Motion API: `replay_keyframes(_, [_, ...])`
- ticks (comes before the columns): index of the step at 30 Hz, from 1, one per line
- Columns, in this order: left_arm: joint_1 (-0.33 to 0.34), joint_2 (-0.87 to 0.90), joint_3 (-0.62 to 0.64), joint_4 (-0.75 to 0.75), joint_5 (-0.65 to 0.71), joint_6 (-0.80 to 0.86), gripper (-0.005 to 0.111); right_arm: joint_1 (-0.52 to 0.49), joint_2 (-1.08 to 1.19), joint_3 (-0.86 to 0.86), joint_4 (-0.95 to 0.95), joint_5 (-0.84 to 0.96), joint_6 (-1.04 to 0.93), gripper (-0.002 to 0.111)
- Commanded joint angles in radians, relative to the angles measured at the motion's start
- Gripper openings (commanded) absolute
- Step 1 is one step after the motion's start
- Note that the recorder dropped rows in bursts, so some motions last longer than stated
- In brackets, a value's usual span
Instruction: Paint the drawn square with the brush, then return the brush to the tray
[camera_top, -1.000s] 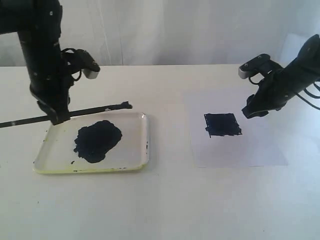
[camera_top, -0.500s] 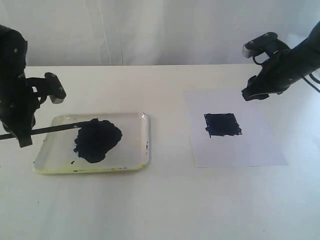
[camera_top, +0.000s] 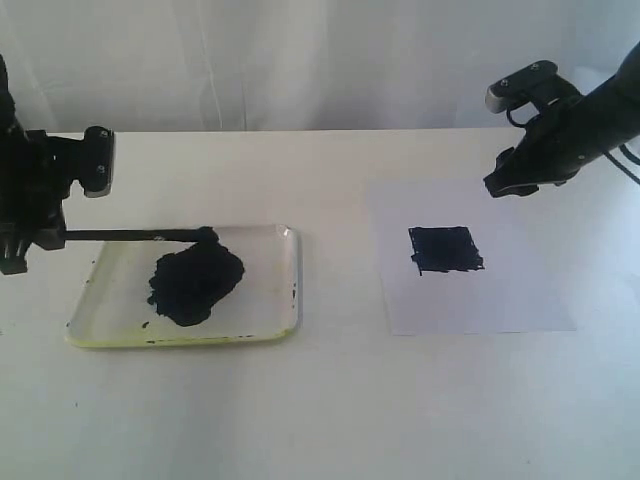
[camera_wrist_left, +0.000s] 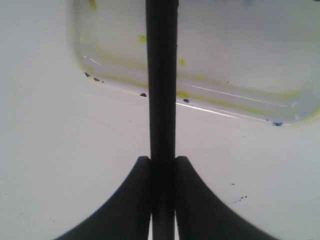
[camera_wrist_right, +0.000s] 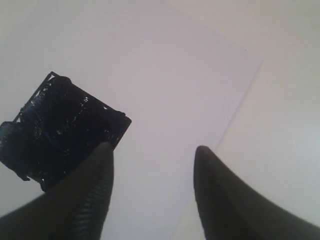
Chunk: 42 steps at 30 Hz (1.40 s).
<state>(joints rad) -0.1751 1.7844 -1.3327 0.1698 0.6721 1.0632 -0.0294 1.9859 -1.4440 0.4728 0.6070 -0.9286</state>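
Observation:
The drawn square on the white paper sheet is solid blue-black. The pale yellowish tray holds a large blue-black paint blob. The brush lies nearly level, its dark tip over the blob's far edge. My left gripper is shut on the brush's handle just outside the tray's left end. My right gripper hangs open above the paper's far right part, holding nothing.
A white table carries everything, with a pale curtain behind it. Small dark paint specks dot the tray's rim and the table beside it.
My left gripper drew the brush leftward until its tip sits over the blob, and came down a little. My right gripper lifted up and back from the square, then stayed still.

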Motion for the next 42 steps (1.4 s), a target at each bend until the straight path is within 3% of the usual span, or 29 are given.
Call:
replay_keyframes(1, [0.046,0.035,0.007,-0.14,0.004,0.182,0.0,0.0,-0.006,0.002,0.008,-0.013,-0.009,0.047])
replay_keyframes(6, [0.095,0.066,0.007,-0.274,0.0,0.338,0.0,0.0,-0.004,0.002,0.006,-0.025,-0.009,0.047])
replay_keyframes(24, [0.114,0.114,0.007,-0.153,-0.065,0.35,0.0,0.0,-0.004,0.002,0.006,-0.025,-0.009,0.047])
replay_keyframes(26, [0.114,0.114,0.007,-0.153,-0.065,0.345,0.008,0.0,-0.004,0.002,0.006,-0.025,-0.009,0.047])
replay_keyframes(30, [0.114,0.114,0.007,-0.163,-0.069,0.342,0.046,0.0,-0.004,0.002,0.006,-0.025,-0.009,0.047])
replay_keyframes(32, [0.114,0.114,0.007,-0.163,-0.074,0.342,0.053,0.0,-0.004,0.002,0.006,-0.027,-0.009,0.047])
replay_keyframes(38, [0.114,0.112,0.007,-0.17,-0.074,0.342,0.056,0.0,-0.004,0.002,0.006,-0.03,-0.009,0.047])
replay_keyframes(42, [0.114,0.097,-0.006,-0.17,-0.08,0.208,0.052,0.0,-0.004,0.002,0.006,-0.027,-0.009,0.047])
